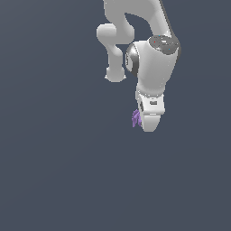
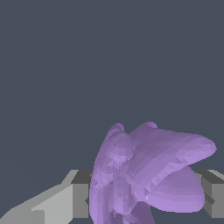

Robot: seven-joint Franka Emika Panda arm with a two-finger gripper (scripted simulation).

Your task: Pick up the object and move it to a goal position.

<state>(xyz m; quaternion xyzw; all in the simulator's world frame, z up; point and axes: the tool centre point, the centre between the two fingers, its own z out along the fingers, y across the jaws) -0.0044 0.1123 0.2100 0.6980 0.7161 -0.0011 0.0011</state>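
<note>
Where the wrist view looks down between the gripper [image 2: 146, 199], the purple figure [image 2: 148, 175] fills the space between the two fingers, its rounded lobes bulging out toward the camera and one broad lobe reaching over toward the far-side finger. One grey finger [image 2: 78, 197] presses against the figure's flank, and the other finger [image 2: 212, 194] shows just past the lobes on the opposite side, so the jaws are closed on the figure with only its body keeping them apart. Beyond the figure the wrist view shows nothing but flat dark grey-blue ground.

From the exterior view, the gripper [image 1: 146, 122] points downward at the end of the white arm [image 1: 153, 58], and the purple figure [image 1: 136, 118] pokes out from the fingertips on the exterior view's left side, small against the white hand. Whether the figure touches the ground or hangs clear of it cannot be told, since the plain background [image 1: 54, 171] gives no shadow or edge.
</note>
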